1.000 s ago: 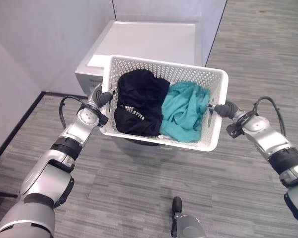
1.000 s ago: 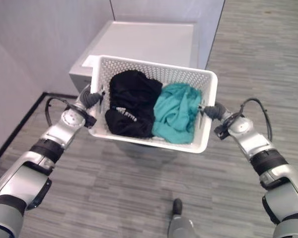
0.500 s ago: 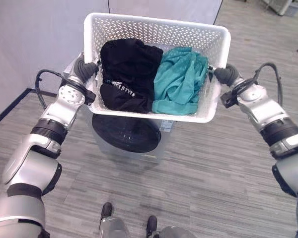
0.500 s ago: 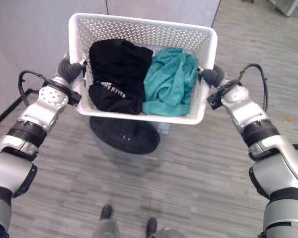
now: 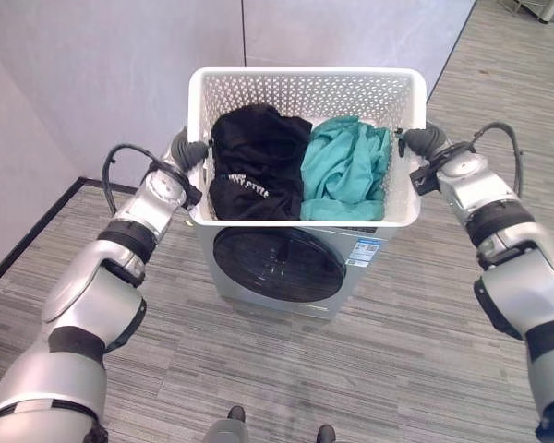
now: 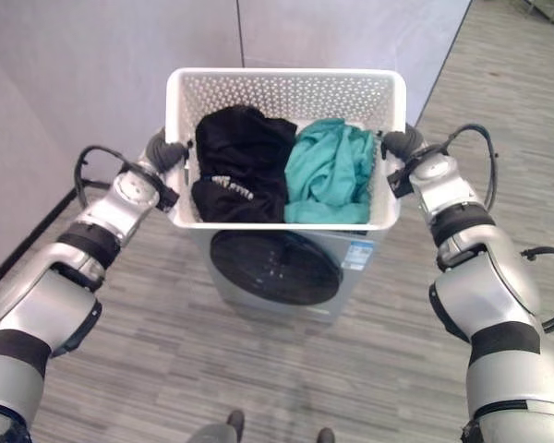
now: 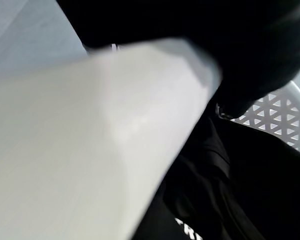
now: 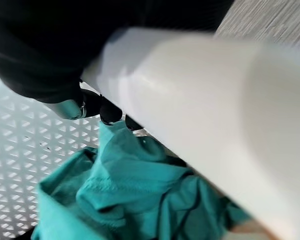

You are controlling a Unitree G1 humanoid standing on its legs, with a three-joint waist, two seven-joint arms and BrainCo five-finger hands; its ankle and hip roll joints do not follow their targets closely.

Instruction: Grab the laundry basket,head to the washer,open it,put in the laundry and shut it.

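A white perforated laundry basket hangs in the air right above a grey front-loading washer. My left hand is shut on the basket's left rim and my right hand is shut on its right rim. Inside lie a black garment on the left and a teal garment on the right. The washer's round dark door is closed and faces me below the basket. In the right wrist view, dark fingertips curl over the white rim above the teal cloth.
Grey partition walls stand behind and to the left of the washer. Wood-patterned floor spreads open in front and to the right. A dark baseboard runs along the left wall.
The view has shifted as I moved up to the washer, whose front and door now show fully under the basket. Both hands keep their hold on the rims.
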